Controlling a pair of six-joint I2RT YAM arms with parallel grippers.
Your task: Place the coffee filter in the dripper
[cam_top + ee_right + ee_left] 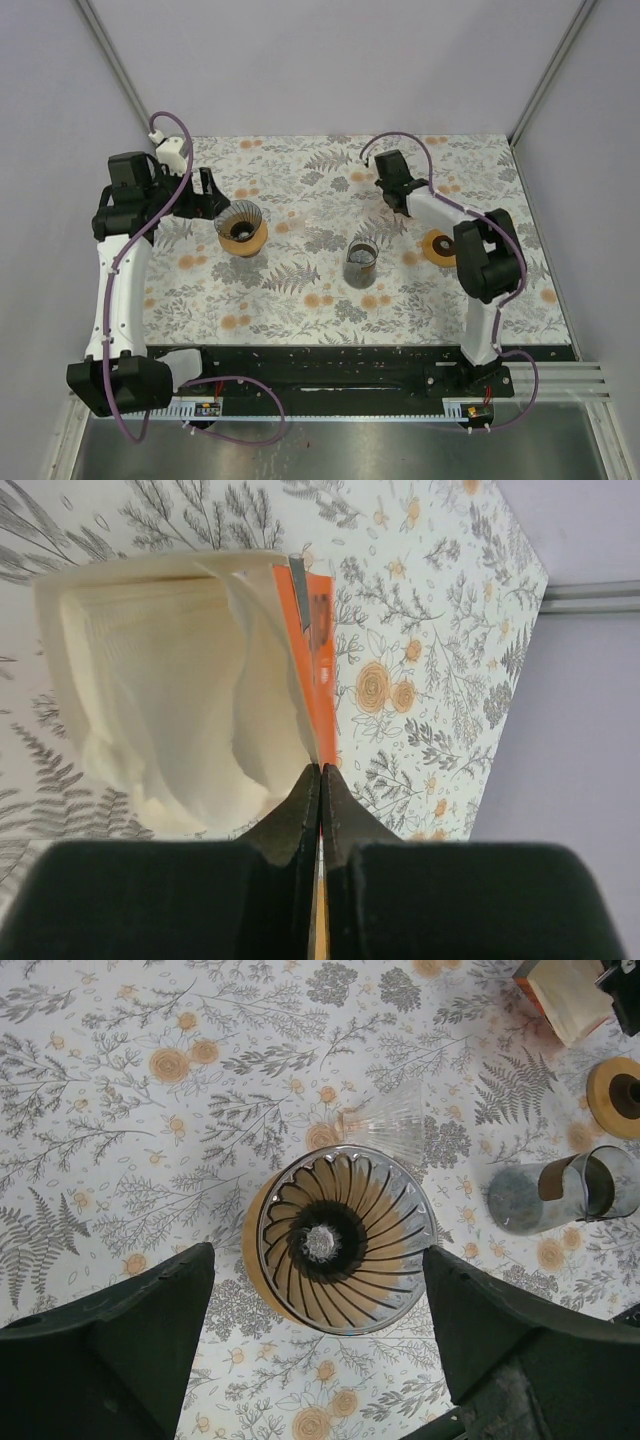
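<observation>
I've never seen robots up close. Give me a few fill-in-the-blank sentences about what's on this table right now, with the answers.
1. The left gripper stands ___ around the dripper.
2. The right gripper is ___ on the edge of the cream filters.
3. The filters' pack is coloured ___.
4. The dripper holds ___ filter yet.
Missing words: open; shut; orange; no.

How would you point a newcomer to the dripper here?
On the floral tablecloth, look at the left half. The dripper is the clear ribbed cone on an amber base; the glass jar at centre is straight-sided, without ribs.
</observation>
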